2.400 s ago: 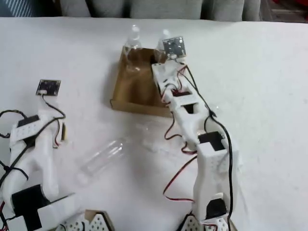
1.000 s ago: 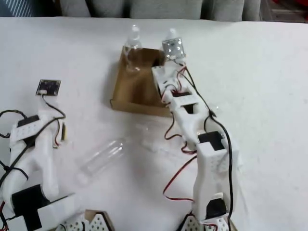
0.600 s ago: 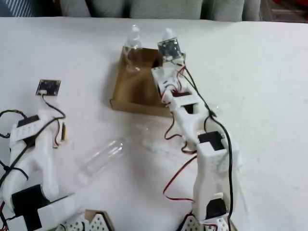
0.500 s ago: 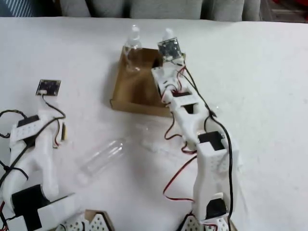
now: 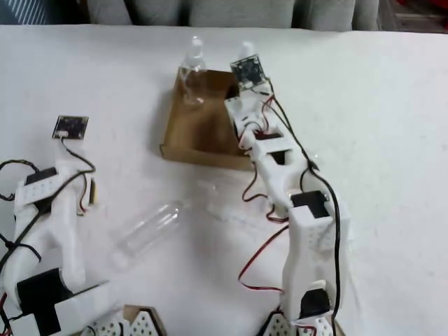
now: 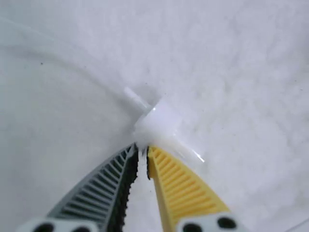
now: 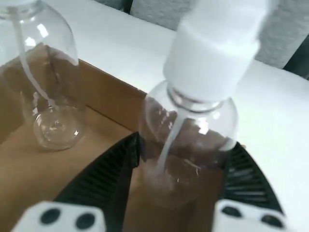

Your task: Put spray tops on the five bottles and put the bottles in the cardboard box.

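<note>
A brown cardboard box sits at the table's middle back. Two clear bottles with white spray tops stand at its far side: one bottle at the far left corner, and a second bottle at the far right corner. My right gripper is shut on this second bottle, one black finger against each side. A capless bottle lies on the table in front of the box. My left gripper is shut, low over the table, tips touching a loose white spray top.
The white table has open room to the right and at the far left. A faint clear item lies just left of the right arm. Red and black cables hang along that arm. The left arm stands near the left edge.
The right arm's wrist has turned and shifted a little over the box's far right corner, with the bottle staying upright there. The left arm has kept still.
</note>
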Tool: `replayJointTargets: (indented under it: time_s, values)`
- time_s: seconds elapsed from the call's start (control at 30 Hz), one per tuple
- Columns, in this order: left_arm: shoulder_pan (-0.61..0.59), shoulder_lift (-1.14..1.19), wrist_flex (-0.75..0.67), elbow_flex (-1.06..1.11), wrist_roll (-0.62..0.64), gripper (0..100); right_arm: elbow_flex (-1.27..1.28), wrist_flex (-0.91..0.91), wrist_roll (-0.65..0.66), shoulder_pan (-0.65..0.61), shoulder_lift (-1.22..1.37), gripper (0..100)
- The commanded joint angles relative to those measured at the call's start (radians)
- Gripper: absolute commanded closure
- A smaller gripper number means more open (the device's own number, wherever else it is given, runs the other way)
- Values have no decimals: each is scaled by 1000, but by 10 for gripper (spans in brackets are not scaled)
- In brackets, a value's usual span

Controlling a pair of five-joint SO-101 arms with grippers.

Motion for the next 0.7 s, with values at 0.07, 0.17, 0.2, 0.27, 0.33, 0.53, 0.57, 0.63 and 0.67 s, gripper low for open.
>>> replayJointTargets:
  time_s: [0.07, 0.17, 0.2, 0.27, 0.33, 0.53, 0.57, 0.63, 0.67]
  values:
    - [7, -38, -15, 0, -14, 946, 18, -42, 15, 15, -54, 783]
    - [7, -38, -15, 0, -14, 946, 49, -110, 15, 15, -56, 783]
    - [7, -38, -15, 0, -14, 946, 58, -117, 9, 15, -59, 783]
    - [7, -38, -15, 0, -14, 946, 60, -120, -34, 15, -59, 782]
    - [7, -38, -15, 0, -14, 946, 58, -119, -61, 16, -59, 774]
    - [7, -38, -15, 0, -14, 946, 58, -117, -66, 16, -59, 738]
    - [7, -38, -15, 0, -14, 946, 58, -111, -66, 16, -61, 738]
    - [7, -38, -15, 0, -14, 946, 51, -84, -66, 16, -67, 738]
    - [7, -38, -15, 0, -14, 946, 41, -59, -66, 15, -74, 737]
